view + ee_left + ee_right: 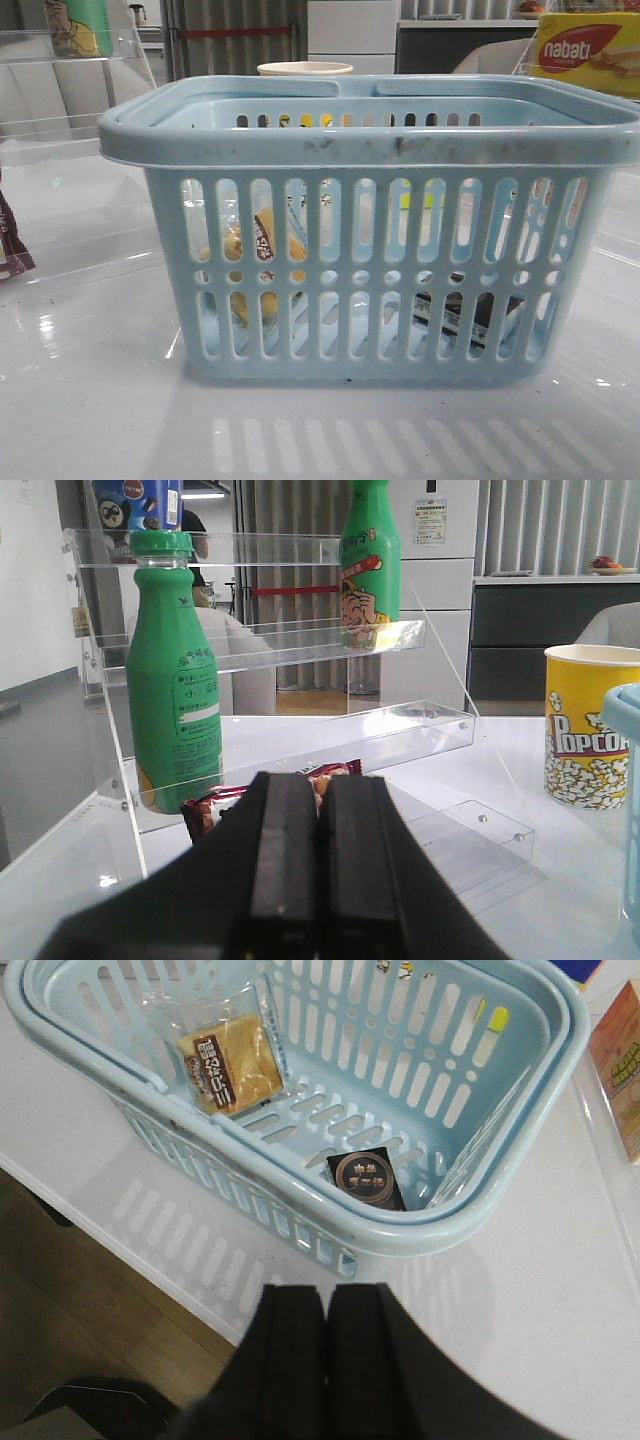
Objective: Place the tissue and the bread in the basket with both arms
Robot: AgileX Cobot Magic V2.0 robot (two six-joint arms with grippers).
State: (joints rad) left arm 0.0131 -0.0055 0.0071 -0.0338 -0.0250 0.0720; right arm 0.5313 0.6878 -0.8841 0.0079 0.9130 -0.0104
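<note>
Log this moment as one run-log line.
bread: in basket | tissue: in basket | left gripper: shut, empty | right gripper: shut, empty

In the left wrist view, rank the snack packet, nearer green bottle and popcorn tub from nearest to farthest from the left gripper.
1. Snack packet, just beyond the left gripper, on the acrylic shelf.
2. Green bottle, standing behind the packet.
3. Popcorn tub, far across the table.

"nabati" box [588, 52], "POPCORN" tub [590, 725]

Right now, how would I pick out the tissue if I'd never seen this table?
Find the big light blue basket. Two things lie on its floor: the tissue is the small flat black pack with a round emblem, not the yellow bread in clear wrap.
</note>
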